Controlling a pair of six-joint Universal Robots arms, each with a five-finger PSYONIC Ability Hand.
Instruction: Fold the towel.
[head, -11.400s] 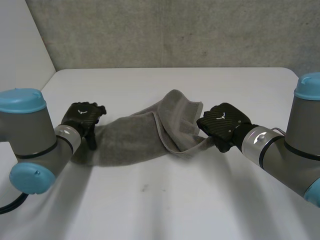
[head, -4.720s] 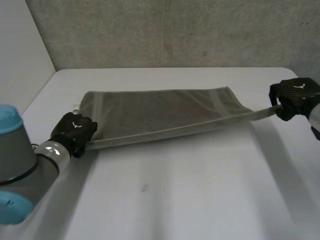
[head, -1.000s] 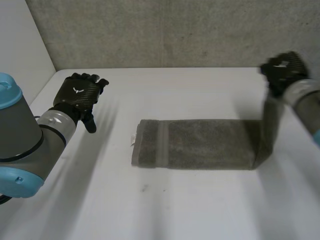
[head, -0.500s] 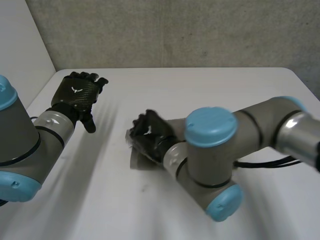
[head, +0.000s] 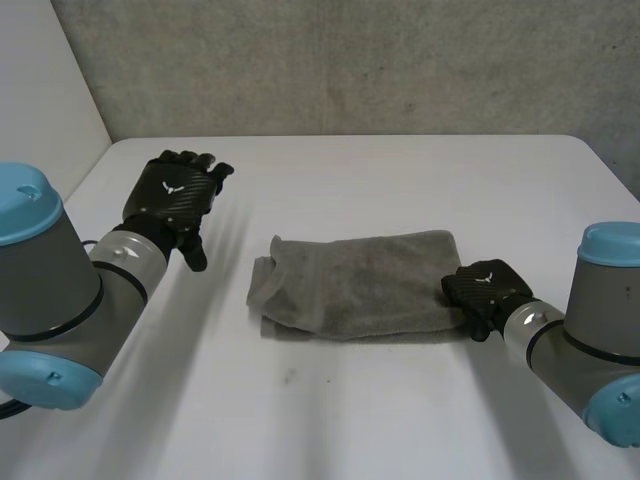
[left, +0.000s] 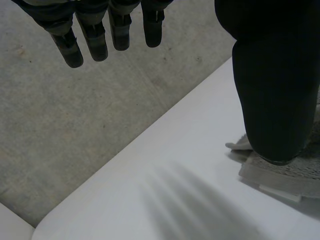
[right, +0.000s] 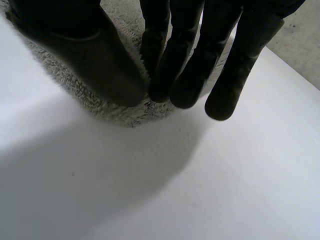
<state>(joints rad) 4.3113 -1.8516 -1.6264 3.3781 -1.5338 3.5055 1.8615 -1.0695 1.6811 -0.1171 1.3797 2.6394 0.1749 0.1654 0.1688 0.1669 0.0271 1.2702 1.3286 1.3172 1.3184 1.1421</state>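
Towel (head: 355, 285) lies doubled over in the middle of the white table (head: 400, 420), shorter than the long strip it was earlier, when its right end hung lifted from the right hand (head: 485, 290). Half a second ago that hand had reached across to the strip's left end; it now sits low at the right end, where the new fold is, touching the cloth. Whether it grips the cloth or merely rests against it cannot be told.

The left hand (head: 172, 195) hovers above the table near its left edge, well apart from the towel, fingers (left: 100, 35) straight and spread, holding nothing, much as it did a second ago.

The second fold appears made, so the task looks close to done. The left end is rumpled, though: the top layer bunches there and a strip of the lower layer peeks out along the near side, so some squaring-up may be wanted.

A grey concrete wall (head: 350, 60) runs behind the table's far edge. Little stands in the way beyond the right hand itself, parked on the fold, and its arm over the table's near right corner.
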